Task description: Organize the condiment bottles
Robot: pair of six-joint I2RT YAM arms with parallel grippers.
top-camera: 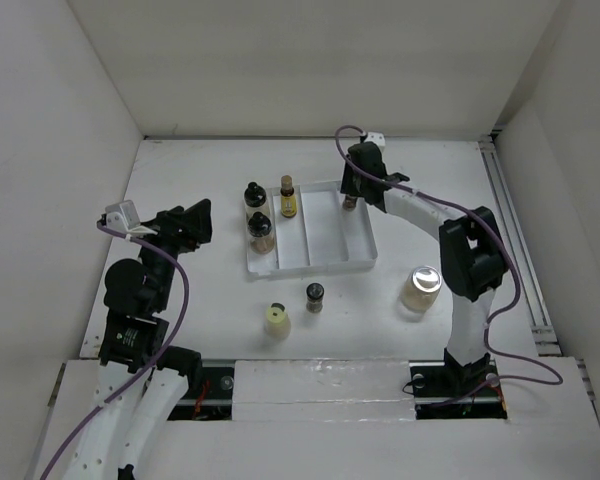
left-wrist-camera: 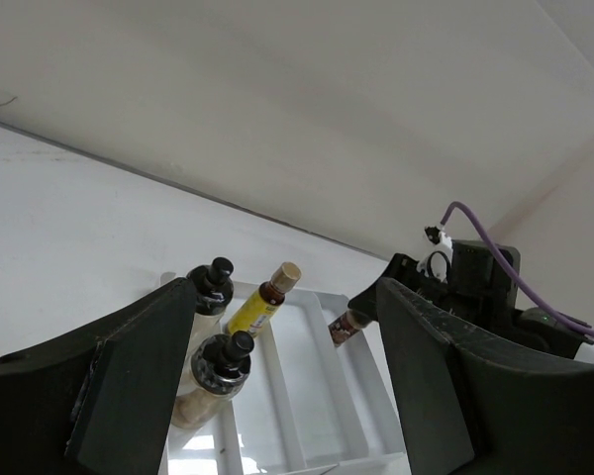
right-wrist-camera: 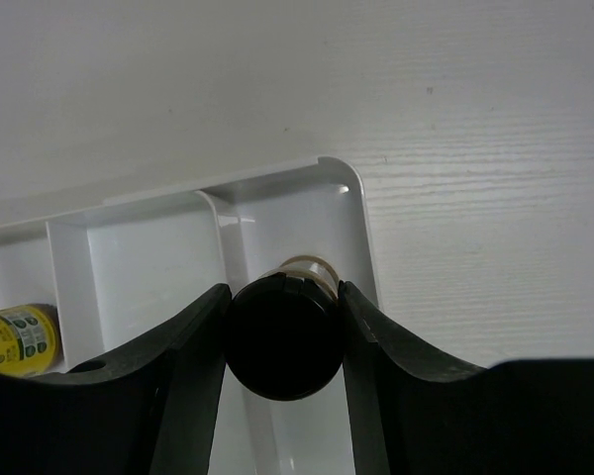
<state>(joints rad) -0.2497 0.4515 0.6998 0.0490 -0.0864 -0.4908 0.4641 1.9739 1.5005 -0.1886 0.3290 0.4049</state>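
My right gripper [top-camera: 351, 199] is shut on a small black-capped bottle [right-wrist-camera: 282, 337] and holds it upright in the far end of the right compartment of the white divided tray [top-camera: 325, 262]. I cannot tell whether it touches the floor. Two black-capped bottles [top-camera: 253, 195] [top-camera: 261, 230] stand in the left compartment, and the amber yellow-labelled bottle [top-camera: 288, 197] in the second. On the table near the tray stand a cream-yellow bottle [top-camera: 276, 320], a small black-capped bottle [top-camera: 314, 297] and a silver-lidded jar [top-camera: 421, 288]. My left gripper [top-camera: 195, 222] is open and empty, left of the tray.
The left wrist view looks across the tray [left-wrist-camera: 307, 396] at the two black-capped bottles [left-wrist-camera: 223, 361], the amber bottle [left-wrist-camera: 262, 302] and the held bottle [left-wrist-camera: 345, 327]. White walls enclose the table at the back and sides. A rail [top-camera: 515, 240] runs along the right edge.
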